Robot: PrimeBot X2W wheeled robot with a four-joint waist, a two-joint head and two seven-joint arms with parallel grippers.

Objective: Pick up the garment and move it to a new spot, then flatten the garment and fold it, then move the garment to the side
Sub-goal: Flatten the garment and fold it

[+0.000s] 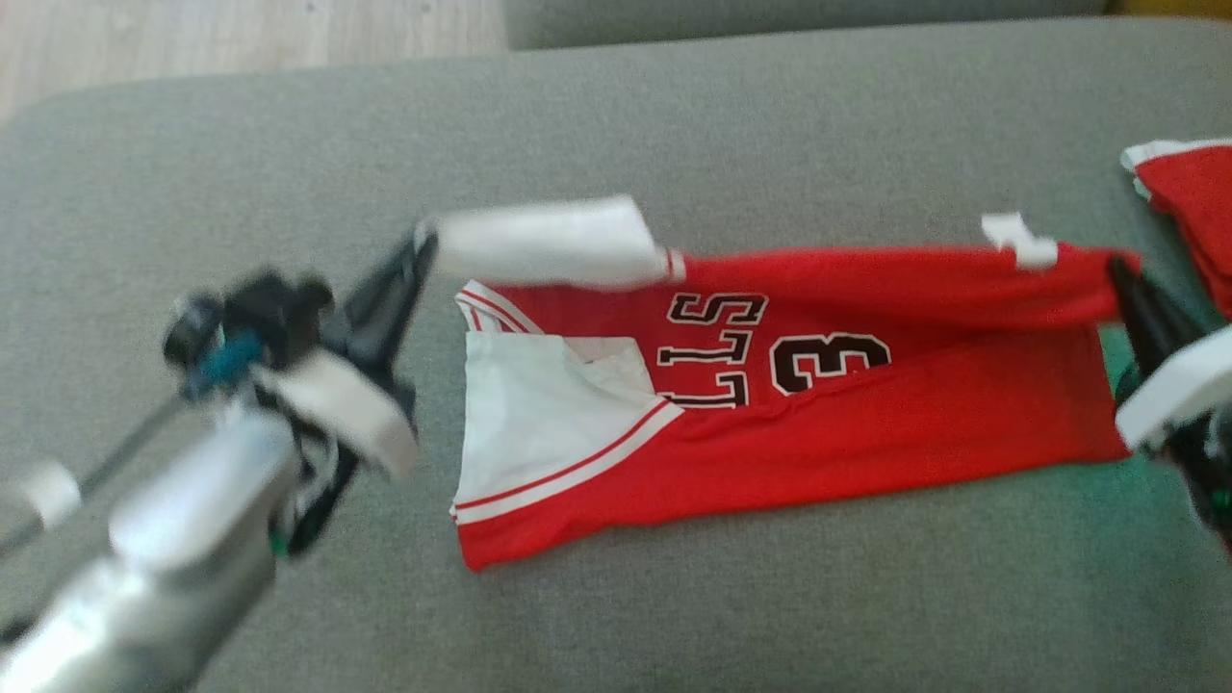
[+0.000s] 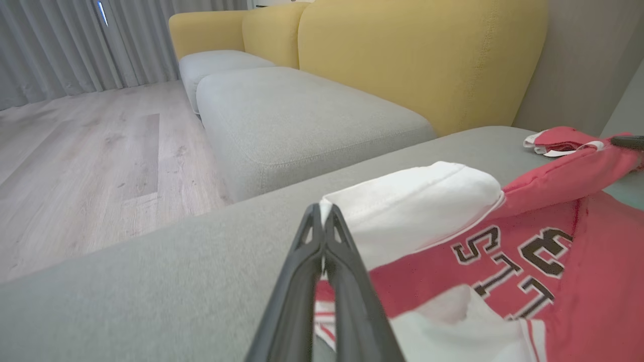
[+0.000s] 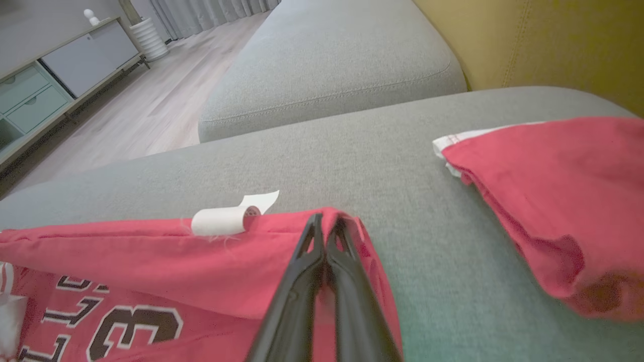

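We see the grey cushion (image 1: 674,115) as the biggest thing here, w/ a second grey cushion (image 2: 302,120) beyond it, a yellow backrest (image 2: 417,55) behind both, and wood floor (image 2: 75,151) alongside. The garment (image 1: 866,423), a red jersey w/ white trim and black lettering, lies mid-cushion, stretched lengthwise btwn our two arms. Its near half rests flat on the fabric, while its far edge is raised off the cushion in a taut ridge. A second red garment (image 1: 1193,202) sits bunched at the cushion's right end, near the jersey but not touching it. Our left gripper (image 1: 422,245) is at the jersey's left end, jaws closed tight on the corner of the white sleeve (image 1: 539,241), which hangs lifted above the cushion; the left wrist view shows cloth pinched right at the fingertips. Our right gripper (image 1: 1121,274) is at the opp. end, jaws pinched shut on the red corner of the raised edge, cloth draped over both fingers in the right wrist view. The left arm is blurred in the head view. Smallest: a white tag (image 3: 221,220), curled into a roll, sticks up from the raised edge just beside the right gripper.
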